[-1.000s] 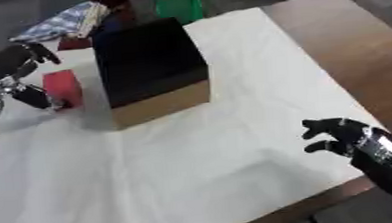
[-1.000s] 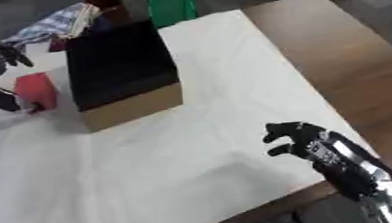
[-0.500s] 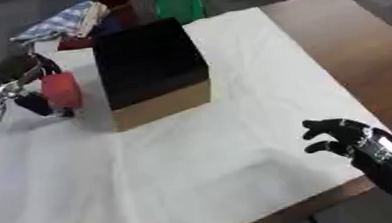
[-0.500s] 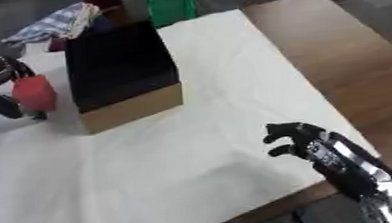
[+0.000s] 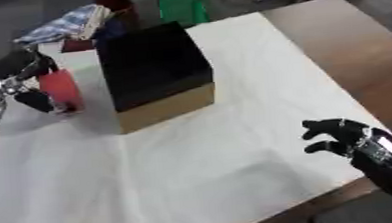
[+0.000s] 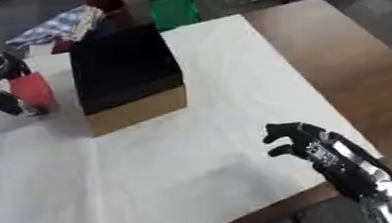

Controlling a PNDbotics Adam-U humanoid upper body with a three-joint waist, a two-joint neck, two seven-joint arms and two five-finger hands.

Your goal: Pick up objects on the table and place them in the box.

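**Red block comes off the cloth**

Left eye view: the left hand has closed on the red block and tipped it up beside the box, where a second ago it sat flat.

Right eye view: the right hand idles, fingers curled, holding nothing. Judging by that, the drop into the box is next.

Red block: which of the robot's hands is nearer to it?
Left. The left hand grips the red block beside the box; the right hand hovers far off, near the table's front edge.
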